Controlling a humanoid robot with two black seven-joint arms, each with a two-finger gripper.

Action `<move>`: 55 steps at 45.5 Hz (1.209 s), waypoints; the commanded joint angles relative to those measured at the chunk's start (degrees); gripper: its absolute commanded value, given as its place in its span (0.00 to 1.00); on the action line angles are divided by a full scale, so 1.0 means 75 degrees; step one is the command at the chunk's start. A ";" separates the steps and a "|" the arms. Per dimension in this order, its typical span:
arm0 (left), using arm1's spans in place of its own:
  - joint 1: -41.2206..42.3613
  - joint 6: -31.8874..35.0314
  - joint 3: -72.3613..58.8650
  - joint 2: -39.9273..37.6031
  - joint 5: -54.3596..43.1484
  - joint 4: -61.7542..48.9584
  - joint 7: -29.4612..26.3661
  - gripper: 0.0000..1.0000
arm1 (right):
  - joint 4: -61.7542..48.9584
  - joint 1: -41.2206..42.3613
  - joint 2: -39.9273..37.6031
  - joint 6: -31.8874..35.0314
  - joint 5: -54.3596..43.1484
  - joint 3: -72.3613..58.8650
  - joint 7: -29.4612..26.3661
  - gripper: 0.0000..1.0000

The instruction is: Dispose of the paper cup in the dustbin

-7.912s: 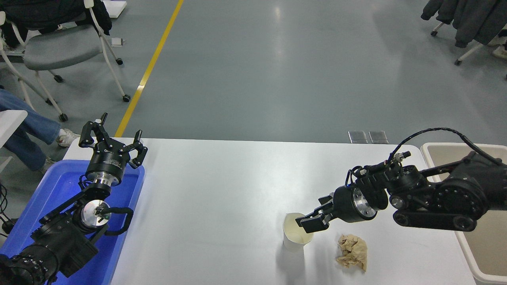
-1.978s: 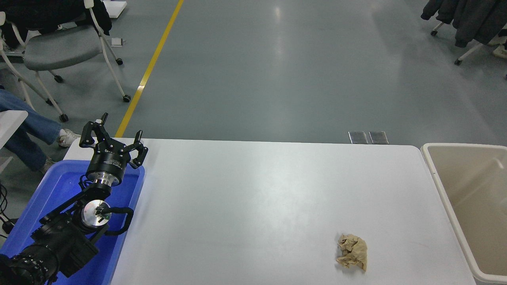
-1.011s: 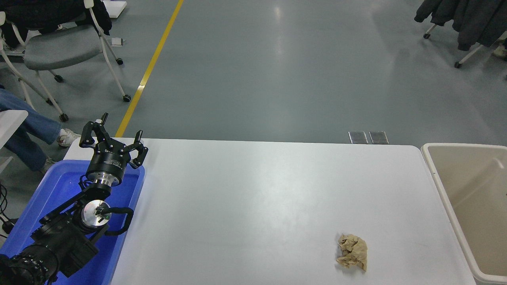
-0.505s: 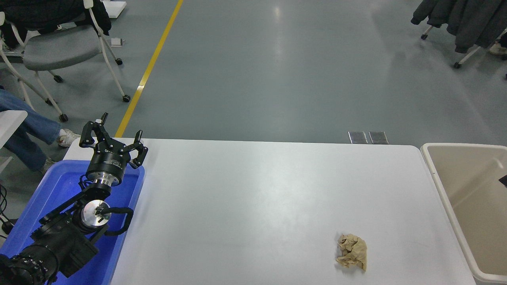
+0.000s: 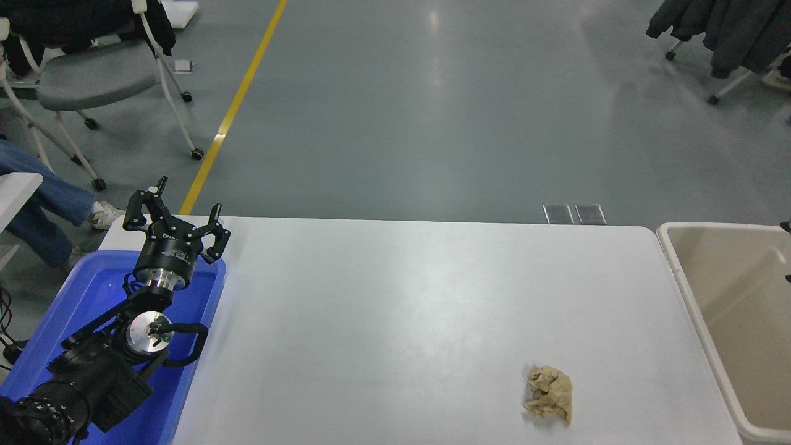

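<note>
The paper cup is not in view; it is not on the white table (image 5: 395,296), and none shows in the visible part of the dustbin. The dustbin (image 5: 735,278), a large beige bin with a lighter rounded rim, stands against the table's right end, cut off by the picture's right edge. My left gripper (image 5: 176,213) is open and empty, parked above the far end of the blue tub at the lower left. My right gripper is out of view; only a thin black sliver shows at the right edge above the dustbin.
A crumpled tan paper ball (image 5: 549,393) lies near the table's front right. A bright blue tub (image 5: 80,296) sits under my left arm. A wheeled chair (image 5: 93,74) and a seated person's legs (image 5: 37,185) are at the far left.
The cup that stood by the paper ball with my right gripper at it is gone from the table. The right arm has left the view, save a sliver shifting at the right edge.
</note>
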 commanded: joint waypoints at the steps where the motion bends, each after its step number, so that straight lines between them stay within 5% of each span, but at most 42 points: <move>1: 0.0000 0.0000 0.0000 0.0001 0.0000 0.0000 0.0000 1.00 | 0.1354 -0.0611 0.0313 -0.0417 -0.0610 0.2373 0.0355 0.99; 20: 0.0000 0.0000 0.0000 0.0001 0.0000 0.0000 0.0000 1.00 | 0.1448 -0.2100 0.2785 -0.0440 -0.2159 0.5375 0.1703 0.99; 55: 0.0000 0.0000 0.0000 0.0001 0.0000 0.0000 0.0000 1.00 | 0.1390 -0.2522 0.3630 -0.0218 -0.1925 0.5996 0.2114 0.99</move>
